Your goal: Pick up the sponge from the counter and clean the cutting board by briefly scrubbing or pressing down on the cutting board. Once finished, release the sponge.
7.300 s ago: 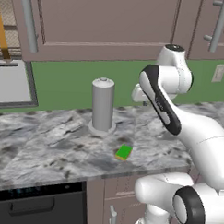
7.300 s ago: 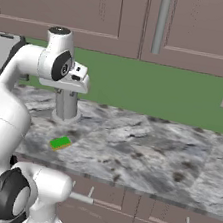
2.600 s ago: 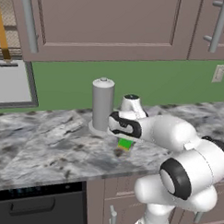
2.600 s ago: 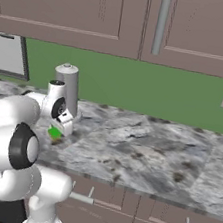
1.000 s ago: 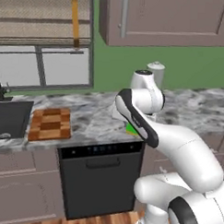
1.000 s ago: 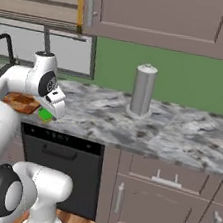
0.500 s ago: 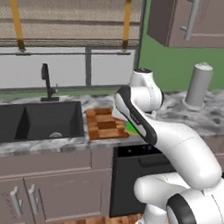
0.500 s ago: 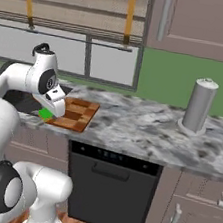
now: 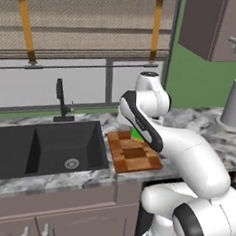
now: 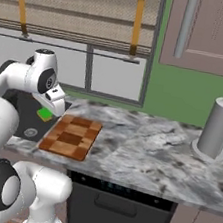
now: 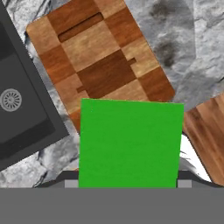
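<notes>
My gripper (image 10: 47, 111) is shut on the green sponge (image 10: 44, 114), held in the air off the counter (image 10: 143, 148). From the left base view the sponge (image 9: 136, 134) peeks out behind my forearm, above the far end of the checkered cutting board (image 9: 134, 152). The board (image 10: 72, 136) lies on the counter right beside the sink. In the hand view the sponge (image 11: 130, 144) covers my fingertips, and the cutting board (image 11: 98, 65) lies below and ahead of it, apart from it.
A black sink basin (image 9: 46, 146) with a dark faucet (image 9: 61, 100) sits left of the board. A grey cylindrical canister (image 10: 217, 127) stands far right on the counter. A dishwasher front (image 10: 114, 210) is under the counter edge.
The base has driven left along the counter, so the whole scene shifted: sink and board came closer to centre, canister slid right. The sponge stays in my gripper, now over the board's end.
</notes>
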Motion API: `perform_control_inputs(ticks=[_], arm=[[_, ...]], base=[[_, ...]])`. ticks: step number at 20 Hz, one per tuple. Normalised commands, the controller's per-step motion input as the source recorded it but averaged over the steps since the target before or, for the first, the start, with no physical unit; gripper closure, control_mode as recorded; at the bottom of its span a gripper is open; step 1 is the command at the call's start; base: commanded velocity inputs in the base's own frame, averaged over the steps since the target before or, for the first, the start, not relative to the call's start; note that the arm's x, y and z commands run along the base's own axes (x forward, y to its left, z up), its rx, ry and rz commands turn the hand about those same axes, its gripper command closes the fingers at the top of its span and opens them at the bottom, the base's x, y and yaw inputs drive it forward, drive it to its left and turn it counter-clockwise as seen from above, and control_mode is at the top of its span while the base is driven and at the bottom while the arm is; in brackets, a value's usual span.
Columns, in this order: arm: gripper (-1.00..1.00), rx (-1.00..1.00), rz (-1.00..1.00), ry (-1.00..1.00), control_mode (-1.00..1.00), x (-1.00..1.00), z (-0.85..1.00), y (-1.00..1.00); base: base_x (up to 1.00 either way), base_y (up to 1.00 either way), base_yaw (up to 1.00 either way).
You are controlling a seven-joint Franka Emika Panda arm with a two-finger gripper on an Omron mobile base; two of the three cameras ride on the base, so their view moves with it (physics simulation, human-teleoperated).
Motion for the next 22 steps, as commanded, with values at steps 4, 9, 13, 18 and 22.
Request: perform_control_inputs(ticks=[4, 9, 13, 18, 22], arm=[[1.00, 0.00, 0.00, 0.00, 1.00, 0.00, 0.00, 0.00], [1.00, 0.00, 0.00, 0.00, 1.00, 0.00, 0.00, 0.00], [1.00, -0.02, 0.00, 0.01, -1.00, 0.05, -0.48, 0.00], [1.00, -0.04, 0.26, 0.00, -1.00, 0.00, -0.61, -0.11], [1.00, -0.01, 0.53, 0.00, -1.00, -0.19, -0.42, -0.24]], base=[[0.53, 0.00, 0.00], [0.27, 0.00, 0.00], [0.00, 0.00, 0.00], [0.00, 0.00, 0.00], [0.00, 0.00, 0.00]])
